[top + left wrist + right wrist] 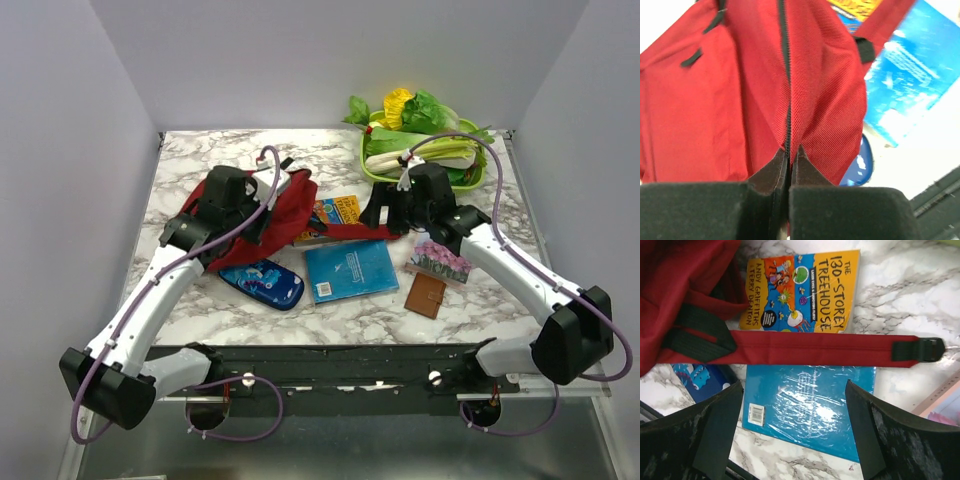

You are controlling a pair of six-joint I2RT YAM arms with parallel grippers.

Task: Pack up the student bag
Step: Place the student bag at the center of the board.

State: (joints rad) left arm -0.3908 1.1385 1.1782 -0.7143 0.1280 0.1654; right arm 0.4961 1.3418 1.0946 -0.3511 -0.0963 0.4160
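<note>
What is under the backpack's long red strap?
The strap lies along where the yellow Treehouse book meets the blue wrapped book; whether they overlap beneath it is hidden.

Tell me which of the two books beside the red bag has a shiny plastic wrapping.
The plain blue book, with crinkled glare and a barcode sticker on its cover. The yellow 130-Storey Treehouse book beside it has a flat cartoon cover.
</note>
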